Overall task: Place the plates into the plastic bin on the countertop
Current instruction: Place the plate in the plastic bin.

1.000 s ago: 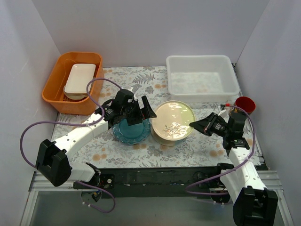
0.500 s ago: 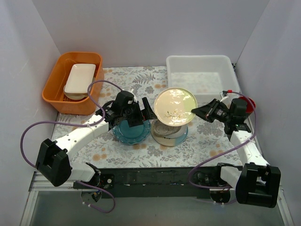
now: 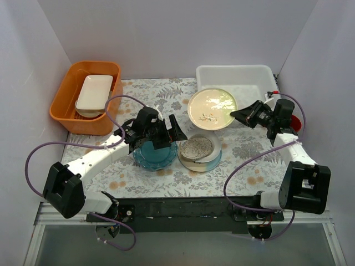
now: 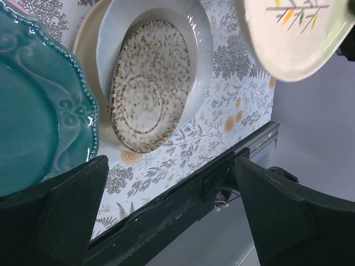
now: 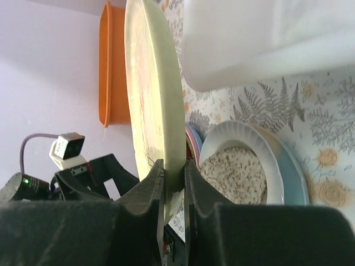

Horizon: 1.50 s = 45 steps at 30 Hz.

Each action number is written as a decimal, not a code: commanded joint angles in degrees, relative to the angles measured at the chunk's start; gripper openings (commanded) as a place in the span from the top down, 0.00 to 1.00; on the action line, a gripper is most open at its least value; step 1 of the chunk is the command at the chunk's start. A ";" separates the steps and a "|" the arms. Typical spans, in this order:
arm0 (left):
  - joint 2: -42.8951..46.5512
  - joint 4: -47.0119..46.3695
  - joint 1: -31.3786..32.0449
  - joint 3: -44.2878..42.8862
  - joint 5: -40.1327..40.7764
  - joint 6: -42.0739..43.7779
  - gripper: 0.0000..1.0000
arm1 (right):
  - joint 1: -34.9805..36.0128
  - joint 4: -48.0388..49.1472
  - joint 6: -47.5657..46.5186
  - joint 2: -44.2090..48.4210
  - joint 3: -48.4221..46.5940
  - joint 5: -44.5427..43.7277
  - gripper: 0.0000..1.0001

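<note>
Clutter at the edges of the countertop [image 3: 166,91]: orange tub [image 3: 61,111] at the far left with a white rectangular dish [image 3: 94,93] lying inside, red cup [image 3: 290,122] at the far right, close by the right arm. Between the arms, a stack of plates, with the speckled plate [image 3: 196,148] on top, seated in a white ribbed plate [image 4: 199,50], over a light blue plate [image 3: 215,160] lower down. Just left of the stack, the teal scalloped plate [image 3: 152,156] with a pink rim beneath it, directly under the left gripper [image 3: 166,134] — jaws spread wide, nothing between them. Right gripper [image 3: 239,114] pinched tight on the rim of the cream floral plate [image 3: 212,108], held up clear of the counter and overlapping the near-left wall of the plastic bin [image 3: 236,68] at the far right rear. Leaf print showing through the bin's translucent floor.
</note>
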State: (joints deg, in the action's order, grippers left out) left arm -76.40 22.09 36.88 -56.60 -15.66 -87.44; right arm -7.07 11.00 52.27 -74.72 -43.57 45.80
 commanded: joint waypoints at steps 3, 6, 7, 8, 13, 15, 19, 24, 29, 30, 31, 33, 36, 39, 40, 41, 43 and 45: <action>0.11 -2.22 0.21 2.11 -1.92 0.07 0.02 | -1.19 7.45 1.69 -4.03 -9.33 3.24 0.99; -0.33 -2.49 0.21 2.72 -2.01 0.51 0.02 | -1.72 7.63 1.87 -6.49 -11.62 2.89 0.99; -0.33 -2.75 0.21 2.90 -2.18 0.51 0.02 | -1.98 7.28 1.87 -7.19 -12.93 2.63 0.99; -0.33 -2.92 0.21 3.42 -2.27 0.51 0.02 | -1.98 7.10 1.78 -8.59 -13.81 2.45 0.99; 0.11 -4.50 0.21 5.09 -2.97 0.34 0.02 | -2.68 6.05 1.35 -12.29 -18.30 1.58 0.99; 0.20 -4.51 0.21 5.36 -3.06 1.04 0.02 | -2.86 4.30 0.03 -13.52 -20.14 0.17 0.99; 0.02 -4.24 0.21 5.53 -3.15 1.66 0.02 | -3.21 3.06 -0.77 -16.24 -22.78 -0.71 0.99; -0.15 -4.33 0.21 5.80 -3.41 1.66 0.02 | -3.56 2.97 -0.33 -20.20 -25.85 -1.77 0.99; 0.02 -4.51 0.21 6.06 -3.50 1.75 0.02 | -4.09 3.23 0.64 -22.92 -27.97 -2.21 0.99; 0.02 -4.60 0.21 6.24 -3.50 1.75 0.02 | -4.18 3.15 0.73 -23.10 -28.32 -2.29 0.99; 0.02 -4.60 0.21 6.15 -3.59 1.66 0.02 | -4.27 2.97 0.81 -23.37 -29.19 -2.30 0.99; -0.15 -4.60 0.21 6.33 -3.67 1.75 0.02 | -4.27 2.18 0.64 -23.98 -30.08 -2.65 0.99; -0.24 -4.77 0.21 6.67 -3.68 1.75 0.02 | -4.53 1.21 0.38 -24.77 -31.92 -2.65 0.99; -0.33 -5.21 0.21 6.94 -3.94 1.57 0.02 | -4.79 0.78 0.38 -25.56 -33.24 -2.82 0.99; -0.41 -5.12 0.21 6.94 -4.03 1.48 0.02 | -4.79 0.69 0.55 -25.74 -33.42 -2.82 0.99; -0.50 -5.21 0.21 7.03 -4.03 1.48 0.02 | -4.79 0.60 0.55 -26.26 -34.03 -2.82 0.99; -0.24 -5.21 0.21 7.29 -4.03 1.48 0.02 | -4.97 0.59 0.90 -26.62 -34.21 -2.91 0.99; -0.15 -5.30 0.21 7.38 -4.11 1.39 0.02 | -5.23 0.60 1.17 -27.23 -34.74 -2.82 0.99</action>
State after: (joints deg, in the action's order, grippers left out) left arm -77.38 17.50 36.88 -49.65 -18.92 -86.37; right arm -11.62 6.09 50.83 -102.21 -73.65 39.64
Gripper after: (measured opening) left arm 0.982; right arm 0.189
